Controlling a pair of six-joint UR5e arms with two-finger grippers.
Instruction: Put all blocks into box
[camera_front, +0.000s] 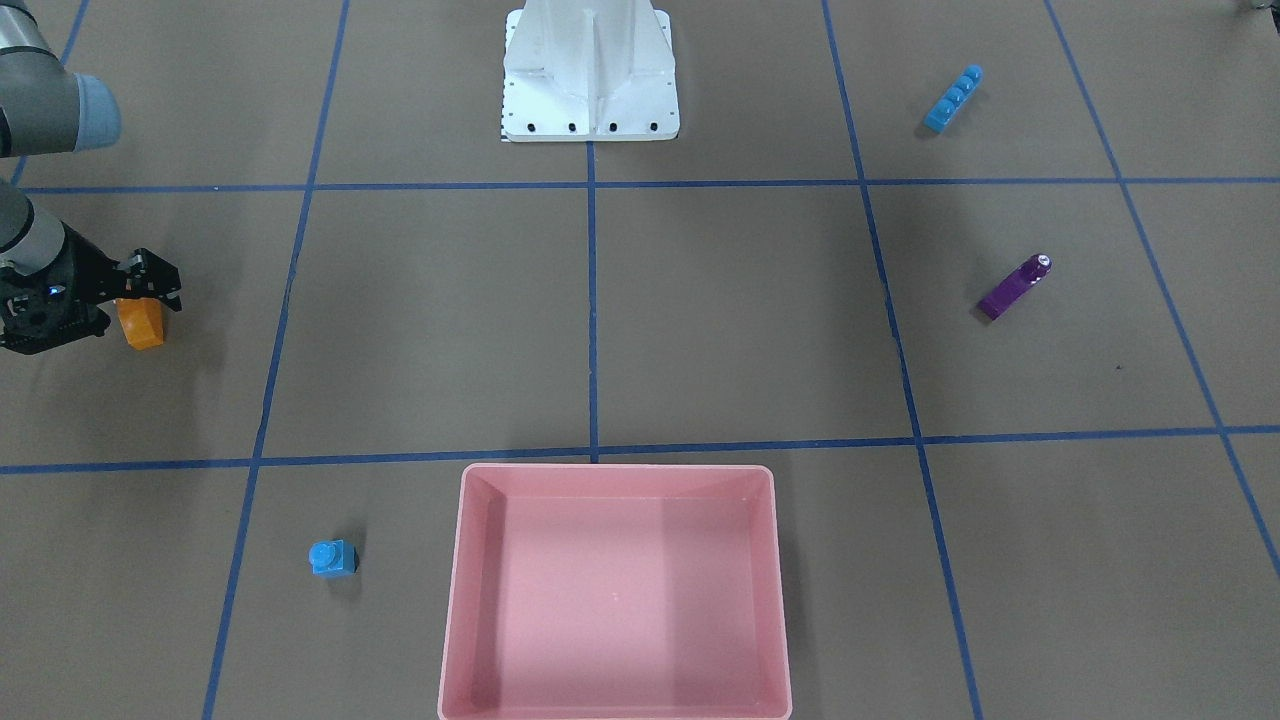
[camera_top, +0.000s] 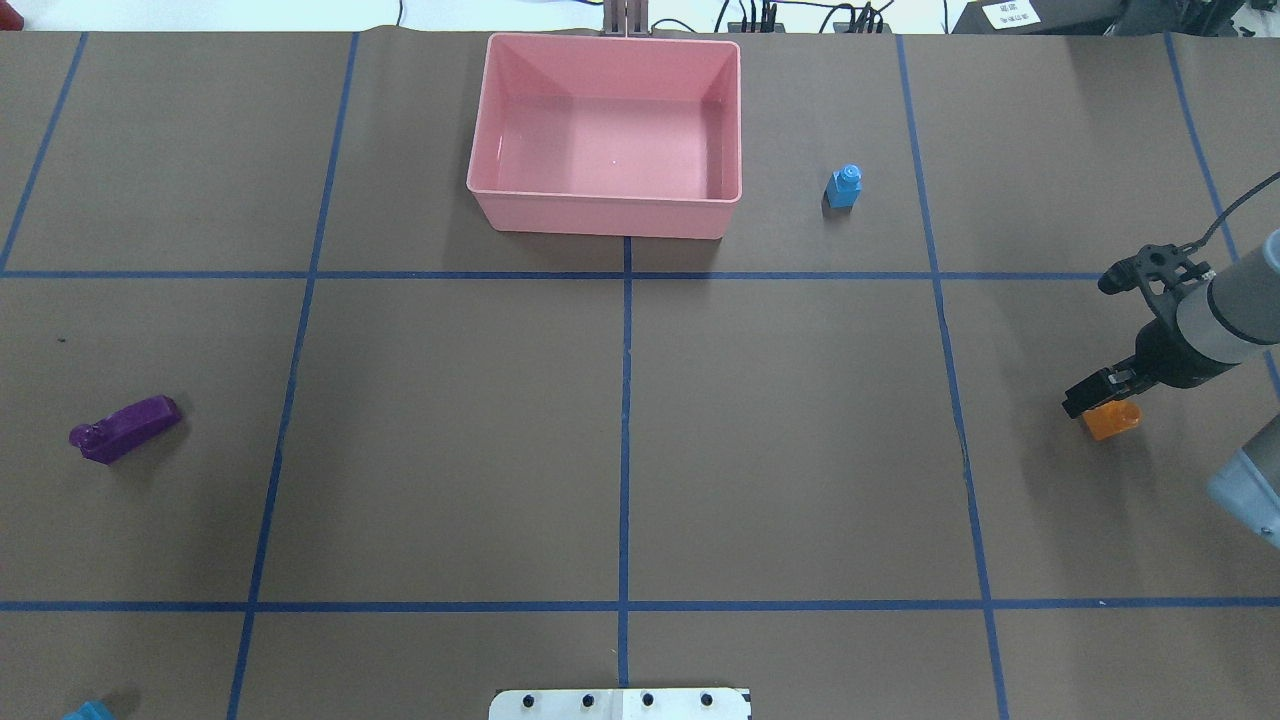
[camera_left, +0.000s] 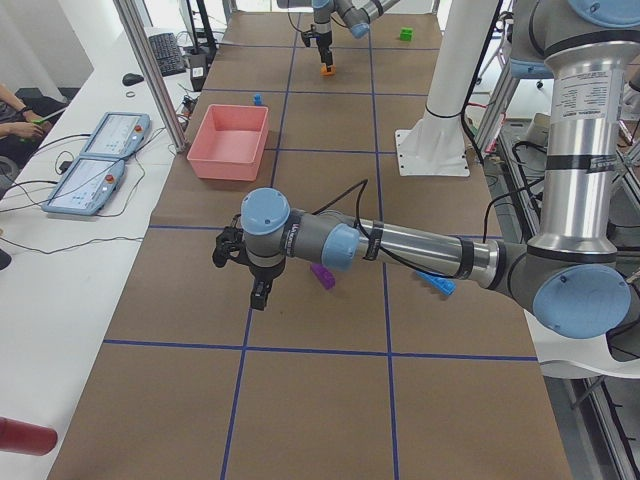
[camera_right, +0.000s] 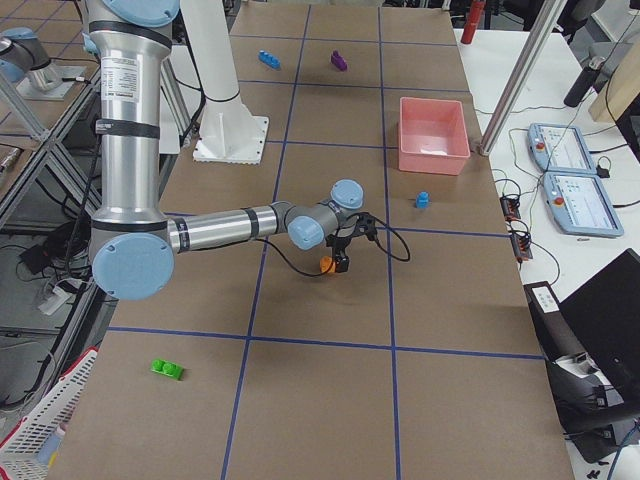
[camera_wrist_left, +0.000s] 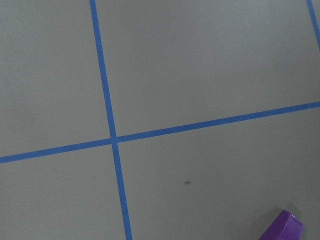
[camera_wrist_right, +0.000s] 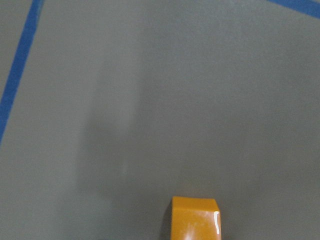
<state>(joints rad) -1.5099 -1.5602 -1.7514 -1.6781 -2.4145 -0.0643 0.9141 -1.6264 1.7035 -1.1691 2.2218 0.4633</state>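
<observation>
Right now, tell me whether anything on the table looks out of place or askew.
The purple brick lies tipped over, its stud pointing sideways rather than up. The green brick sits alone, far off at the robot's right end of the table. Nothing looks spilled or damaged.

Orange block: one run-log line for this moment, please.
right fingers at orange block, grip unclear | left fingers high above table | box empty
</observation>
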